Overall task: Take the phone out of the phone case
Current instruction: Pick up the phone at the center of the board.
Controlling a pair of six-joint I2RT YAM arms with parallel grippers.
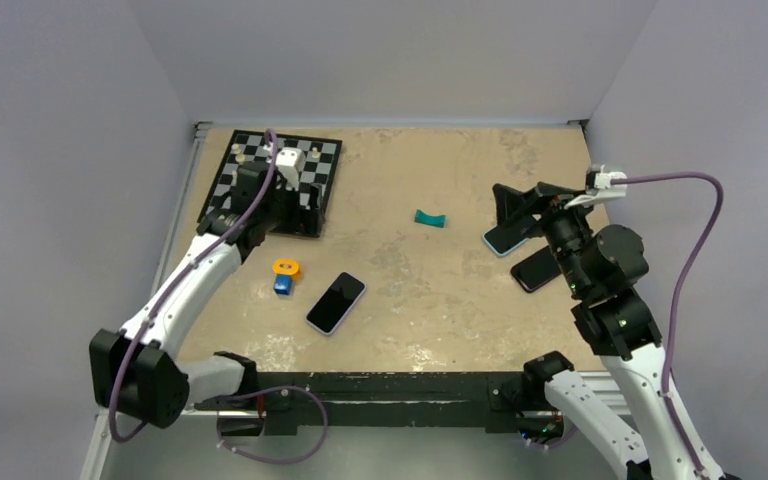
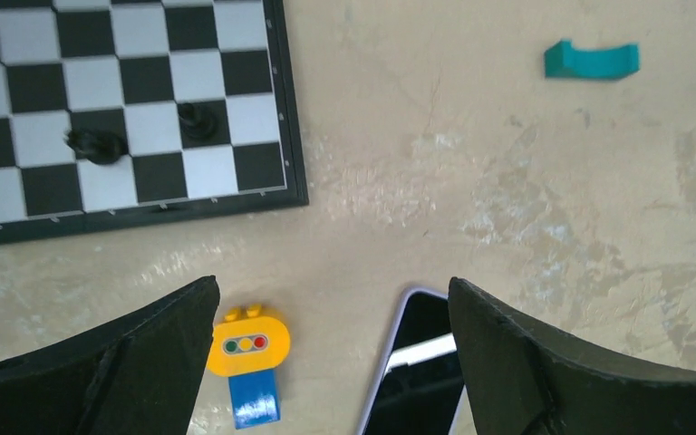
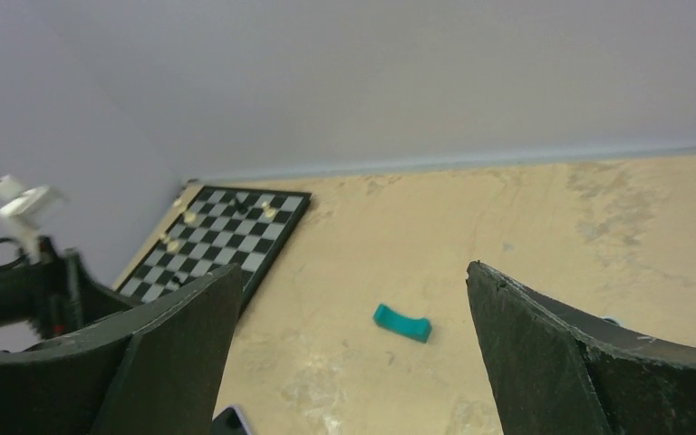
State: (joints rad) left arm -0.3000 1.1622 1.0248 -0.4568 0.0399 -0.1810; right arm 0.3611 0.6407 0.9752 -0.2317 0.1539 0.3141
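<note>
The phone in its lilac case (image 1: 335, 302) lies screen up near the middle of the table. In the left wrist view its top end (image 2: 421, 358) shows between my fingers, partly under the right one. My left gripper (image 1: 298, 208) is open and empty, raised over the near edge of the chessboard; it also shows in the left wrist view (image 2: 331, 290). My right gripper (image 1: 512, 206) is open and empty at the right, above two other phones; it also shows in the right wrist view (image 3: 353, 272). A corner of the cased phone (image 3: 229, 422) shows at the bottom there.
A chessboard (image 1: 272, 180) with a few pieces lies at the back left. A yellow and blue toy brick (image 1: 285, 275) sits left of the phone. A teal curved block (image 1: 429, 219) lies mid-table. A light-blue-edged phone (image 1: 503, 240) and a dark red phone (image 1: 534, 270) lie at the right.
</note>
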